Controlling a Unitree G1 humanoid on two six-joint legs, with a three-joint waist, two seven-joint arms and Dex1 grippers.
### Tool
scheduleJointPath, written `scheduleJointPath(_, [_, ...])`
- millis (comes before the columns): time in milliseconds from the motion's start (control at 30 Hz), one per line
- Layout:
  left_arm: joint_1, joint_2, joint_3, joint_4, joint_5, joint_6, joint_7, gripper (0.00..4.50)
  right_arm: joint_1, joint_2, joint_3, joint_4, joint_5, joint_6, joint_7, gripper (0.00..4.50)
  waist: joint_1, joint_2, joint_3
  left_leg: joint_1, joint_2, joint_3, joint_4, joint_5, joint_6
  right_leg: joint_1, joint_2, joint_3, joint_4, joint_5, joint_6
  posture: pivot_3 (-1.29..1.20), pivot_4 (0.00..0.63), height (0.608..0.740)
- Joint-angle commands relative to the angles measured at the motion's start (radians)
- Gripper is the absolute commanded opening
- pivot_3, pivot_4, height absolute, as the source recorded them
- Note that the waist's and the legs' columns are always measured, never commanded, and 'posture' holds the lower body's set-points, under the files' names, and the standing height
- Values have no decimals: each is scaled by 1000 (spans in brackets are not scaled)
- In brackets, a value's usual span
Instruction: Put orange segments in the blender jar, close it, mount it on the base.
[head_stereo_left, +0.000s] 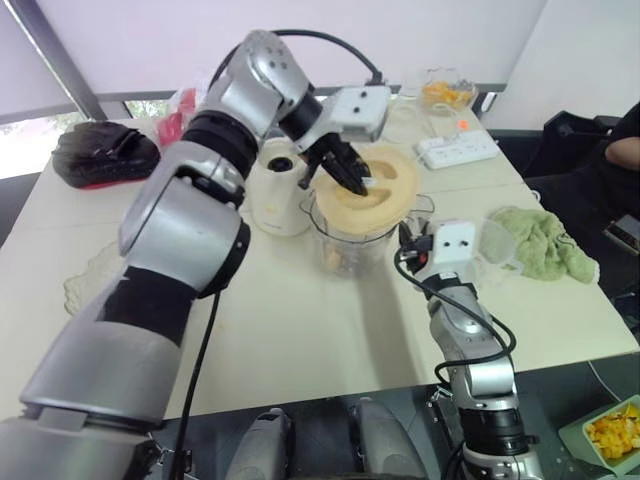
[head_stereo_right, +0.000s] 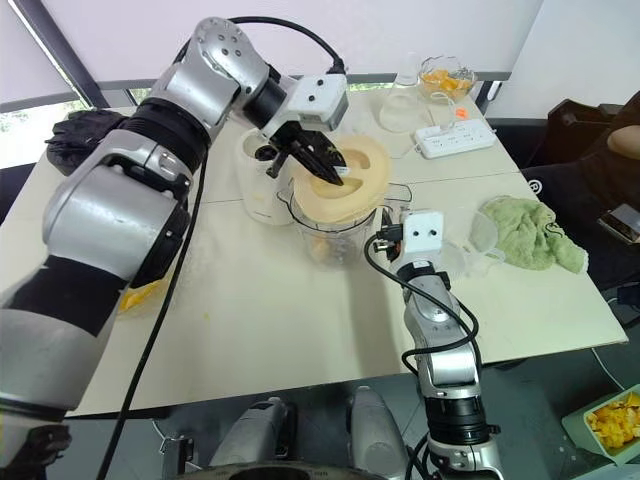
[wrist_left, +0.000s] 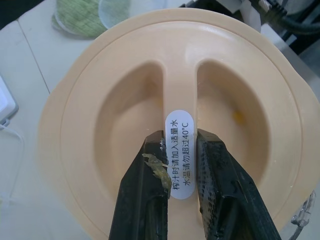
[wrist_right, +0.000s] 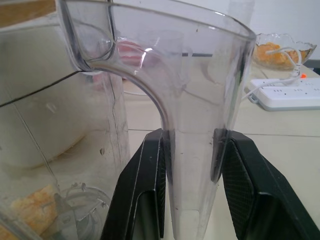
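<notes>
Head pair looks down over the table (head_stereo_left: 300, 330); wrist cameras sit close; all share the blender jar (head_stereo_left: 352, 240).

Lid (head_stereo_left: 370, 185) on blender jar (head_stereo_left: 352, 245); base (head_stereo_left: 277, 190) behind-left.

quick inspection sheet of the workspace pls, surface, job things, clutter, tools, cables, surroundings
surface: cream table, mostly bare near the robot.
job's things: blender jar upright with orange segments inside; cream lid tilted over its mouth, not seated; base beside the jar, nothing mounted on it.
clutter: green cloth, glass bowl of fruit, black item at the far left corner.
grippers: left tool shut on the lid's centre rib; right tool shut on the jar's handle.
cables: white power strip with its lead.
surroundings: a person's arm at the right edge; green tray of fruit below table level.
</notes>
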Motion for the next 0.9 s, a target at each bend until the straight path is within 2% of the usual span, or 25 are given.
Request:
scheduleJointPath(33, [-12, -2, -33, 8, 27, -32, -3, 215, 11, 12, 16, -92, 11, -3, 14, 1433, 0, 0, 0, 0, 0, 0, 0, 0, 0, 0, 0, 0, 0, 0, 0, 0, 150, 740])
scheduleJointPath(900, [13, 20, -168, 36, 86, -97, -3, 215, 38, 32, 53, -141, 32, -1, 54, 1433, 0, 1, -2, 2, 0, 0, 1, 0, 0, 2, 0, 0, 3, 0, 0, 0, 150, 740])
